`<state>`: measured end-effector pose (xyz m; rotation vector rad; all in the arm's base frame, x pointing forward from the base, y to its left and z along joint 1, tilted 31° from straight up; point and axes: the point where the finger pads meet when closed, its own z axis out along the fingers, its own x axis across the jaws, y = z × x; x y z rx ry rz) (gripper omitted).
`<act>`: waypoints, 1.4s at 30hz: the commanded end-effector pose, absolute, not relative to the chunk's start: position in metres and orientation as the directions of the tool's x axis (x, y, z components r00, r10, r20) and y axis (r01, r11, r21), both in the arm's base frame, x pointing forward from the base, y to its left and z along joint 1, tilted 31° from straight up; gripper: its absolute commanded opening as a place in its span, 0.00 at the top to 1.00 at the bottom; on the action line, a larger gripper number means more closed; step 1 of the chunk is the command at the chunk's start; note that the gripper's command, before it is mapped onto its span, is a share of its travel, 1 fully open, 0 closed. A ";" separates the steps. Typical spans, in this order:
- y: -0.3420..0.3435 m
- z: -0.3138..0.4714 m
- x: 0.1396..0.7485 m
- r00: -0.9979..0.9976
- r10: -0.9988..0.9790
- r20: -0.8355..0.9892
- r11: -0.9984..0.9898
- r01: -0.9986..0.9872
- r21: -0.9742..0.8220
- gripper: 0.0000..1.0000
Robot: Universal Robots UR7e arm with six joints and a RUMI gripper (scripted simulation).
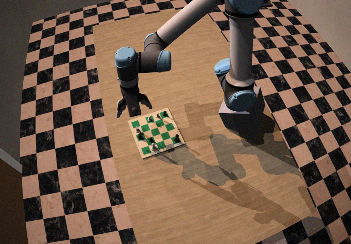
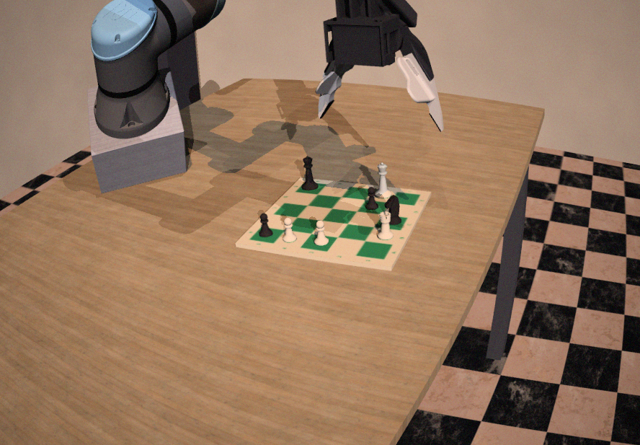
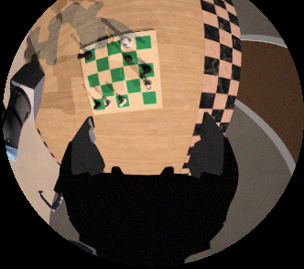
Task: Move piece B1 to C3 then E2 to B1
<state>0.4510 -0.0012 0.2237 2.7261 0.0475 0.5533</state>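
Note:
A small green-and-cream chessboard (image 1: 155, 132) lies on the wooden table; it also shows in the exterior view (image 2: 336, 220) and the wrist view (image 3: 123, 69). The edge labels are too small to read. A tall black piece (image 2: 308, 174) stands on one corner and a tall white piece (image 2: 382, 180) near another. A black pawn (image 2: 371, 198), a black knight (image 2: 393, 210) and a white rook (image 2: 385, 226) stand close together. A black pawn (image 2: 264, 225) and two white pawns (image 2: 288, 229) (image 2: 321, 233) stand along the near edge. All are upright. My gripper (image 2: 380, 112) (image 1: 133, 109) is open and empty, high above the table beside the board.
The arm's base block (image 2: 137, 145) stands on the table to the left of the board in the exterior view. The table's right edge (image 2: 517, 187) runs close to the board, with checkered floor beyond.

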 end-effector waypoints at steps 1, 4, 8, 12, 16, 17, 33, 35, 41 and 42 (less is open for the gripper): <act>-0.001 0.224 0.451 0.922 0.103 0.373 -0.935 -0.038 0.352 0.00; -0.008 0.208 0.460 0.922 0.103 0.372 -0.935 -0.038 0.351 0.00; -0.018 0.183 0.470 0.922 0.103 0.372 -0.935 -0.038 0.351 0.00; -0.018 0.182 0.470 0.922 0.103 0.372 -0.935 -0.038 0.351 0.78; -0.018 0.182 0.470 0.922 0.103 0.372 -0.935 -0.038 0.351 0.78; -0.018 0.182 0.470 0.922 0.103 0.372 -0.935 -0.038 0.351 0.78; -0.018 0.182 0.470 0.922 0.103 0.372 -0.935 -0.038 0.351 0.78; -0.018 0.182 0.470 0.922 0.103 0.372 -0.935 -0.038 0.351 0.78; -0.018 0.182 0.470 0.922 0.103 0.372 -0.935 -0.038 0.351 0.78; -0.018 0.182 0.470 0.922 0.103 0.372 -0.935 -0.038 0.351 0.78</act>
